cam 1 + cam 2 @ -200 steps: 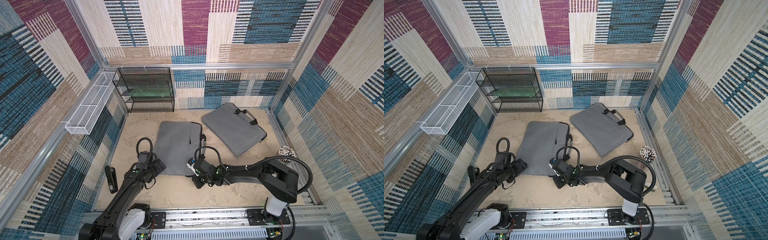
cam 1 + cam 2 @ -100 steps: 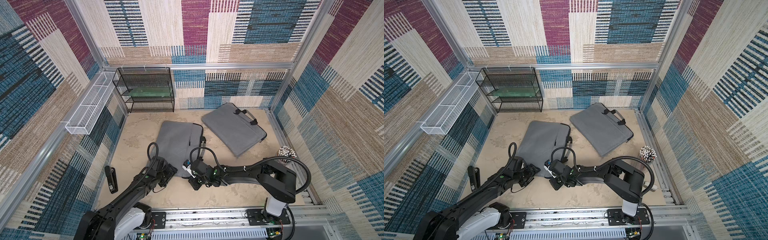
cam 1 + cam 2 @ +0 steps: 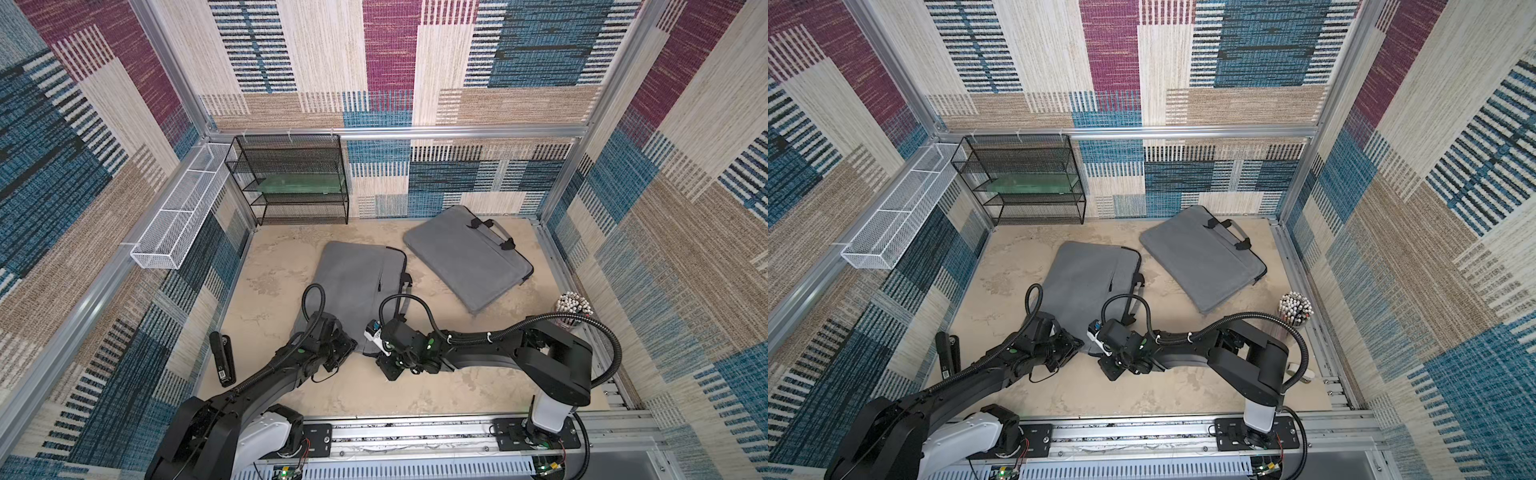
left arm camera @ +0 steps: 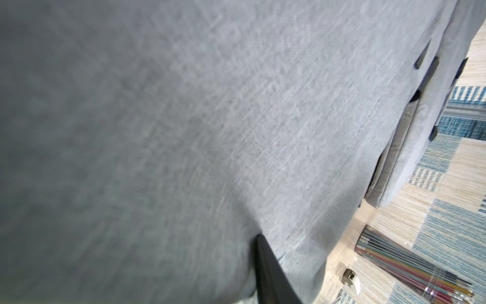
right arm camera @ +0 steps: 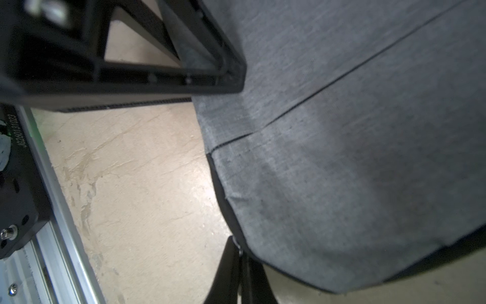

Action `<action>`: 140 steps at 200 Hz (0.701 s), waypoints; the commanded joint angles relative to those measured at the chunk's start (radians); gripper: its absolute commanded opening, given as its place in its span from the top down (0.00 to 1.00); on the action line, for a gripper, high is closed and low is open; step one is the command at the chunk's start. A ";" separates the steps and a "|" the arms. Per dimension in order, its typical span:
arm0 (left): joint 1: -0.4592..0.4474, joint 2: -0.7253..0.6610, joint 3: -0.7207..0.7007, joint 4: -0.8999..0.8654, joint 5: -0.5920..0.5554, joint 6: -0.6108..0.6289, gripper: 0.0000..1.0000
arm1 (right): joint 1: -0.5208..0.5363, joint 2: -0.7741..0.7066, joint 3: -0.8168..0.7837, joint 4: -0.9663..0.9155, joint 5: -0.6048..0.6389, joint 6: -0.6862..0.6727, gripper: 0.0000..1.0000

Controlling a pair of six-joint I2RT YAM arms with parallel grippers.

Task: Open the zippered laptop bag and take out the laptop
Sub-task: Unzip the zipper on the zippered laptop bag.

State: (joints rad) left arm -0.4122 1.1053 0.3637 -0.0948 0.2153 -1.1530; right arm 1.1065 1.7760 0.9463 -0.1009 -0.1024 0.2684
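1. Compared with the frame of one second ago, the left gripper (image 3: 344, 345) is found moved from the laptop bag's near left corner rightward along that bag's near edge. The right gripper (image 5: 238, 252) is found shifted a little leftward along the bag's near edge.
2. The laptop bag is recorded lying flat at the middle of the table. Its handle side is turned toward a second bag (image 3: 465, 257), which lies further back and to the right, apart from it.
3. In the right wrist view the right gripper's fingers are seen pressed together at the bag's dark rim. Something appears to be pinched between them.
4. In the left wrist view only one finger (image 4: 265, 268) of the left gripper is shown, over blurred grey fabric. How wide it stands cannot be told.
5. A cup of pencils (image 4: 410, 263) is shown from the side in the left wrist view, but only from above in both top views.
6. In both top views the fingertips of both grippers are hidden beneath the wrists.
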 commanded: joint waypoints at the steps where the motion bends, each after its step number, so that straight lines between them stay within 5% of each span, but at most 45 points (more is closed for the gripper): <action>1: 0.000 0.002 -0.010 0.001 -0.033 -0.017 0.77 | -0.002 -0.006 0.000 0.026 -0.008 0.003 1.00; 57: 0.000 0.014 0.006 -0.033 -0.037 -0.002 0.95 | -0.020 -0.010 -0.003 0.018 -0.004 0.023 1.00; 140: 0.000 0.038 0.014 -0.060 -0.050 0.010 1.00 | -0.038 -0.026 -0.015 0.003 0.010 0.037 1.00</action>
State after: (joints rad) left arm -0.4129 1.1328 0.3775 -0.0731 0.2131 -1.1728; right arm 1.0710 1.7596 0.9352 -0.1017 -0.1040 0.2886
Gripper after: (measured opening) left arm 0.074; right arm 0.083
